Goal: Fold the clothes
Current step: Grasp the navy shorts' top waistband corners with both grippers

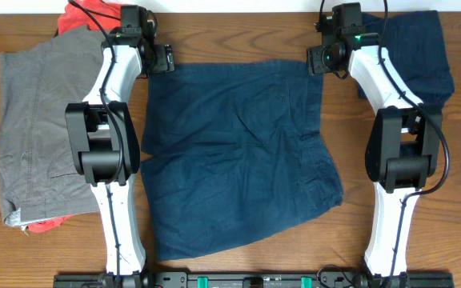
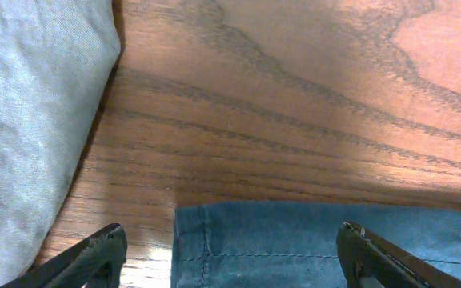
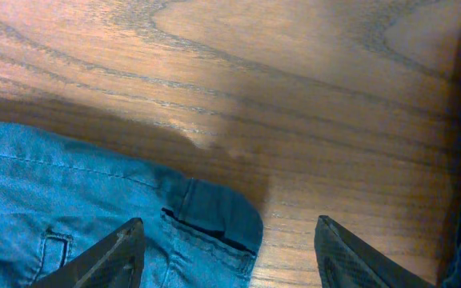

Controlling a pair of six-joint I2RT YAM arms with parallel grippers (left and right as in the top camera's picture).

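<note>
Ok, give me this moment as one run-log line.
navy shorts: spread flat, centre | left gripper: open over shorts' far-left corner | right gripper: open over far-right corner | grey shorts: left side | fold: not started

Bare bench (image 1: pixel 238 32) runs open beyond the navy shorts (image 1: pixel 230 152), between the left end effector (image 1: pixel 163 59) and right end effector (image 1: pixel 317 58). The grey shorts (image 1: pixel 34 120) crowd the left edge; a second navy garment (image 1: pixel 422 48) fills the far right corner.

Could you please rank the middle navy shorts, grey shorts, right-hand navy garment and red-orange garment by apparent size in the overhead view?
1. middle navy shorts
2. grey shorts
3. right-hand navy garment, partly hidden
4. red-orange garment, mostly covered, true size unclear
</note>
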